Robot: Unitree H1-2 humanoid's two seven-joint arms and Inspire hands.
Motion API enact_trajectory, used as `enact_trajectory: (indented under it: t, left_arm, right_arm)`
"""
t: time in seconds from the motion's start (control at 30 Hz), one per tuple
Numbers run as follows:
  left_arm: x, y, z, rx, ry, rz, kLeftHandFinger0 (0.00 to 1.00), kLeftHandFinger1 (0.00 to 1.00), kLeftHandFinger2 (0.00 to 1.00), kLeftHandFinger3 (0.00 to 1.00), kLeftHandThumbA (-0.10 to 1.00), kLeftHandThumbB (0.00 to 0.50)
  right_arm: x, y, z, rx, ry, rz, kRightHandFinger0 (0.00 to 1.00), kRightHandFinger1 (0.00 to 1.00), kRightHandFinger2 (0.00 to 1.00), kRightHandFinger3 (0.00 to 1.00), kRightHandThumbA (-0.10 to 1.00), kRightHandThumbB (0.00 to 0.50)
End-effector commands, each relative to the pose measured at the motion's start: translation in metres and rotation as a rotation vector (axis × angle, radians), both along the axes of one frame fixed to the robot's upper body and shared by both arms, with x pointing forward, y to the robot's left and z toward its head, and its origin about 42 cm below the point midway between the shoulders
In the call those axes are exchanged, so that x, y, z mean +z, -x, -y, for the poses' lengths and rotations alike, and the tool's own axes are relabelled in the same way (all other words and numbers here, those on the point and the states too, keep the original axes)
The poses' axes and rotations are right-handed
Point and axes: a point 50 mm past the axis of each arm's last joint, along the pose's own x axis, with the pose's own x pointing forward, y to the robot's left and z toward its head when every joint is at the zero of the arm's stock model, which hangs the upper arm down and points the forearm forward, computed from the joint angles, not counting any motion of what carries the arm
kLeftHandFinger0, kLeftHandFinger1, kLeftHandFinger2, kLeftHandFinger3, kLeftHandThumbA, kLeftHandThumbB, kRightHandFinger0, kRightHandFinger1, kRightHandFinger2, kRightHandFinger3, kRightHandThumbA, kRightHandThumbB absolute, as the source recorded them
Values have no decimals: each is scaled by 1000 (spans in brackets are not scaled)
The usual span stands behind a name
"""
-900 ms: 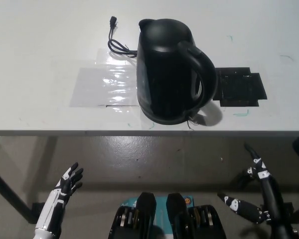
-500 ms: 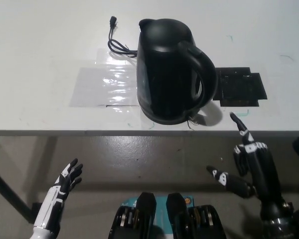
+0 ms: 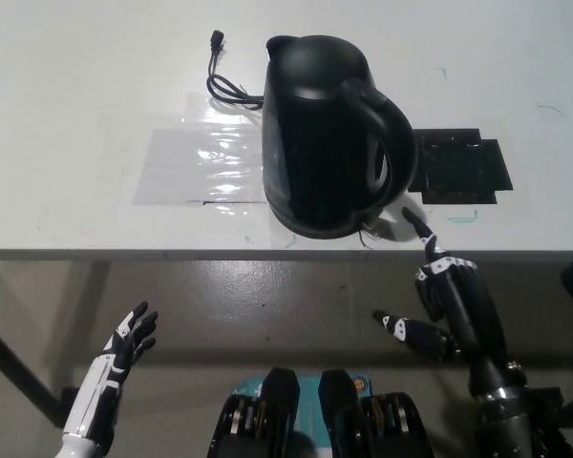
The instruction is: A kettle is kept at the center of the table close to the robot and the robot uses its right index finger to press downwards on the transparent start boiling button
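Black kettle (image 3: 327, 134) stands upright near the front edge of your white worktop (image 3: 76, 105), its handle toward the right. Your right hand (image 3: 447, 291) is just below that edge, one finger pointing up near the kettle base, the other fingers curled in. Your left hand (image 3: 124, 348) rests low at left, fingers apart.

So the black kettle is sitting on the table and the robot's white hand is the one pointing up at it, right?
Not quite. The head view shows the black kettle on the table, but the hand pointing up at it is the black right hand, with one finger stretched toward the kettle's base. The white left hand rests low at the lower left, open and away from the kettle.
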Motion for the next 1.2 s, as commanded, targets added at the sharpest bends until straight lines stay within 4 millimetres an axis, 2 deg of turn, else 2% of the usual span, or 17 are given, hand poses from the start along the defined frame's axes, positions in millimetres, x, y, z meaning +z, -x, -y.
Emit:
enact_trajectory:
  t: [0.0,0.23,0.4,0.47,0.8,1.07,1.17]
  left_arm:
    - [13,-3,-2,-39,-38,68,1000,1000,1000,1000,1000,365]
    - [15,-5,-3,-44,-38,74,1000,1000,1000,1000,1000,358]
    - [16,-4,-3,-40,-51,71,1000,1000,1000,1000,1000,379]
    - [17,-5,-3,-48,-37,75,1000,1000,1000,1000,1000,361]
    - [18,-6,-2,-50,-33,80,1000,1000,1000,1000,1000,371]
    - [18,-6,-2,-55,-41,77,1000,1000,1000,1000,1000,359]
    - [18,-6,-2,-55,-38,77,1000,1000,1000,1000,1000,359]
  right_arm:
    - [4,-13,-8,10,75,-32,0,0,0,1000,1000,260]
    - [-5,-23,-13,3,129,-87,0,0,0,1000,1000,268]
    - [-12,-32,-15,7,127,-120,0,0,0,1000,1000,257]
    - [-14,-35,-16,7,123,-127,0,0,0,1000,1000,249]
    - [-12,-47,-15,-3,128,-142,0,0,0,1000,1000,247]
    - [-12,-52,-10,-21,120,-144,0,0,0,1000,1000,269]
    - [-12,-53,-11,-20,116,-146,0,0,0,1000,1000,262]
